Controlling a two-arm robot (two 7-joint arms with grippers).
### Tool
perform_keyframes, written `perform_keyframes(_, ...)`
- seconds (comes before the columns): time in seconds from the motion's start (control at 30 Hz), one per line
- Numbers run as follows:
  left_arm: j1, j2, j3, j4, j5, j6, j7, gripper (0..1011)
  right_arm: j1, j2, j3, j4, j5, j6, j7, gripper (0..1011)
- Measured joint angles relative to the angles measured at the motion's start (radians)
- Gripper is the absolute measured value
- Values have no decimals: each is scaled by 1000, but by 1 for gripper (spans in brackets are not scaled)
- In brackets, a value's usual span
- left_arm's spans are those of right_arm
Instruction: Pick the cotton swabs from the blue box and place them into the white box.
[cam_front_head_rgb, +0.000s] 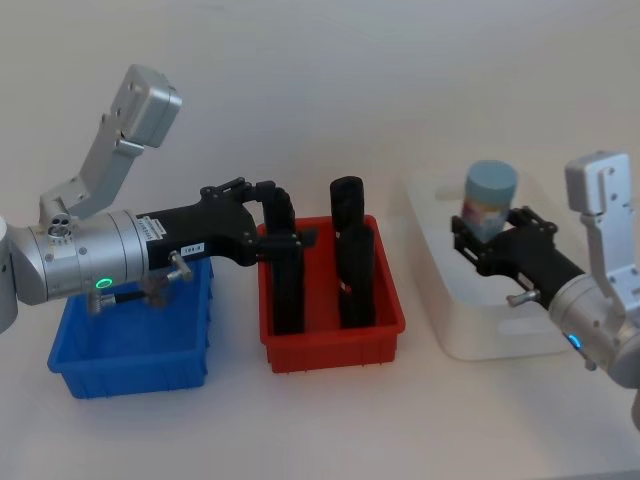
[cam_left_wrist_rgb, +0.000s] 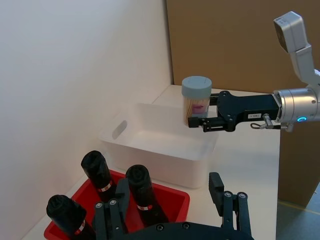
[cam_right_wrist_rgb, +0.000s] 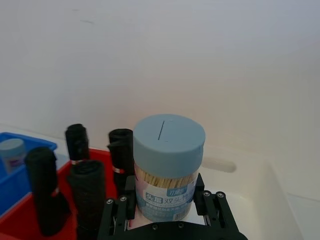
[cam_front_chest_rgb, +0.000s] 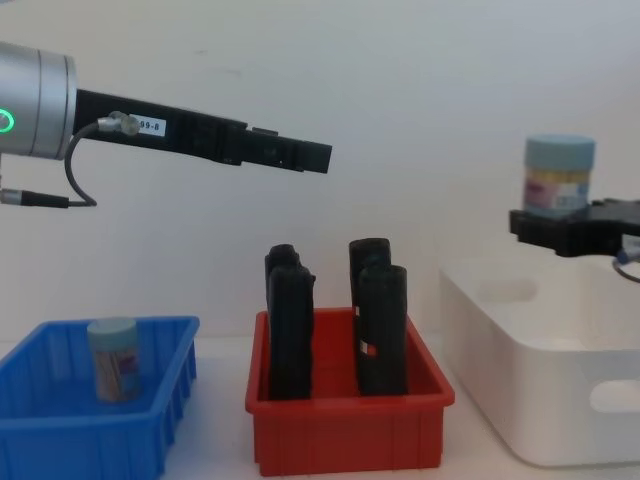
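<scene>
Cotton swabs jar (cam_front_head_rgb: 489, 195) gripped by R pincer (cam_front_head_rgb: 492, 232) abv white box (cam_front_head_rgb: 470, 322); L pincer (cam_front_head_rgb: 285, 225) spread over red bin (cam_front_head_rgb: 335, 347).

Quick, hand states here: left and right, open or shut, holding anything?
Left hand: open, empty, above the red bin.
Right hand: shut on a cotton swabs jar, above the white box.

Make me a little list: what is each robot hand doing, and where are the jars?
Right gripper: shut on a clear cotton swab jar with a pale blue lid, above the glossy white plastic box
Left gripper: fingers open, empty, above the red plastic bin
Blue ribbed plastic box: one swab jar inside
Red bin: four tall black cylinders
</scene>
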Motion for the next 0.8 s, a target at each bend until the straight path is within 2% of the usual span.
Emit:
perform_keyframes(0.1,0,0,0,0,0,0,0,1004,16,2,12,47,7,-9,-33,646)
perform_keyframes(0.3,0,0,0,0,0,0,0,1004,61,-6,25,150,10,-20,-56,646)
perform_keyframes(0.33,0,0,0,0,0,0,0,1004,61,-6,25,150,10,-20,-56,646)
perform_keyframes(0.63,0,0,0,0,0,0,0,1004,146,-32,22,321,-3,-32,-28,646)
perform_keyframes(0.8,0,0,0,0,0,0,0,1004,176,-44,16,379,-10,-38,-9,646)
